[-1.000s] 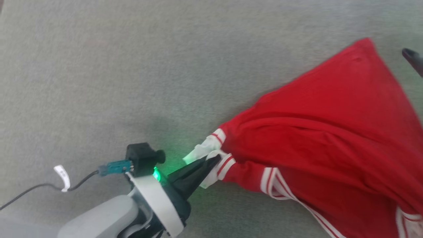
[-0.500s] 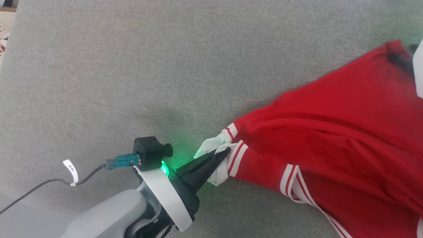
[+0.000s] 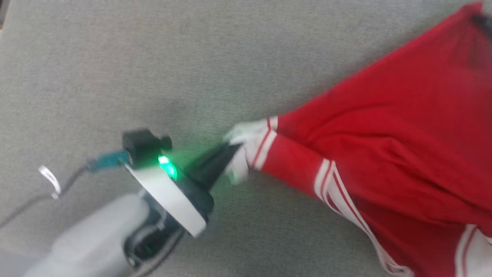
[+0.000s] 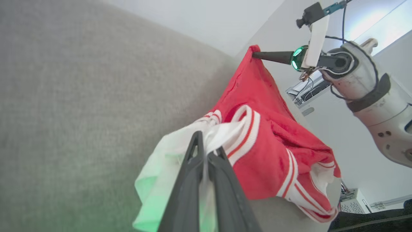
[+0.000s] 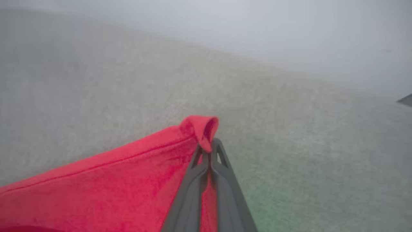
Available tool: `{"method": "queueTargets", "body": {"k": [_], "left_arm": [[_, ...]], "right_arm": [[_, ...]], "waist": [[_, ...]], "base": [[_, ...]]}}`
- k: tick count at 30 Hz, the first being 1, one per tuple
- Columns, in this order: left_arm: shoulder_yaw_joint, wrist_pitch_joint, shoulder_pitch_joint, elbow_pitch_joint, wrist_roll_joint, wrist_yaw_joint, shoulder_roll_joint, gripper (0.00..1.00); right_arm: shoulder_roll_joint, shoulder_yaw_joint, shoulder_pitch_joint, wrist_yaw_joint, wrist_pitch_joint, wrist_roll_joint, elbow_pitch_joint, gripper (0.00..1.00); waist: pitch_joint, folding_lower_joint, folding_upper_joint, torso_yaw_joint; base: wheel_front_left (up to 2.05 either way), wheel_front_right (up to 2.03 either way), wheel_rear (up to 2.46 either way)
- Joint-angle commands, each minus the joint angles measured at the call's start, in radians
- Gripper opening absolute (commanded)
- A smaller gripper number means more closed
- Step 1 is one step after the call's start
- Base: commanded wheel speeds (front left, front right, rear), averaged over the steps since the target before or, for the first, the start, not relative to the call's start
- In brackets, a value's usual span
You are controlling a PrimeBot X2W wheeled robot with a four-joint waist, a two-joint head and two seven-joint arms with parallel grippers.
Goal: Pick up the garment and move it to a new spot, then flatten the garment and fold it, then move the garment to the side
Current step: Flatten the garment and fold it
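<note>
Head view, blurred, has our left gripper (image 3: 232,148) pointing in from 7 o'clock, its two long dark fingers pressed together on the white sleeve end of the red jersey-style shirt with white sleeve parts and red-and-white striped trim (image 3: 384,134). From those fingertips the shirt fans away toward 3 o'clock, its red body running from the 1 o'clock corner down to the 5 o'clock corner over the grey woven upholstery surface (image 3: 115,57). A green light (image 3: 167,167) glows on our left wrist just behind the fingers.

Left wrist view gives us the grip close up: the fingers meet with a thin layer of white sleeve pinched between them, and loose white cloth bulges out toward 8 o'clock. Striped cuffs and red folds lie just beyond the tips toward 3 o'clock. At 1 o'clock our right gripper (image 4: 254,54) holds a red corner raised, and the cloth slopes from it down to our left grip. Whether the lowest folds touch the upholstery we cannot tell.

Right wrist view is hazy; our right fingers are closed on a red hem, a small red loop curls over their tips at 12 o'clock, and the rest spreads away toward 8 o'clock.
</note>
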Motion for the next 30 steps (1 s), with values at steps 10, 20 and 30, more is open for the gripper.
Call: {"method": "queueTargets", "body": {"k": [10, 20, 30], "left_arm": [[0.0, 0.035, -0.389, 0.071, -0.174, 0.001, 0.095, 0.0], [0.048, 0.102, -0.923, 0.374, -0.181, 0.002, 0.096, 0.0], [-0.032, 0.029, -1.031, 0.426, -0.201, 0.002, 0.077, 0.0]], "right_arm": [[0.137, -0.231, -0.244, -0.001, -0.291, -0.137, 0.199, 0.0], [0.248, -0.395, -0.615, -0.002, -0.545, -0.282, 0.381, 0.0], [0.269, -0.357, -0.673, -0.002, -0.618, -0.296, 0.504, 0.0]], "waist": [[0.016, 0.0, 0.0, -0.092], [0.058, 0.0, 0.0, -0.175], [0.052, 0.0, 0.0, -0.19]], "base": [[0.0, 0.0, 0.0], [0.0, 0.0, 0.0], [0.0, 0.0, 0.0]]}}
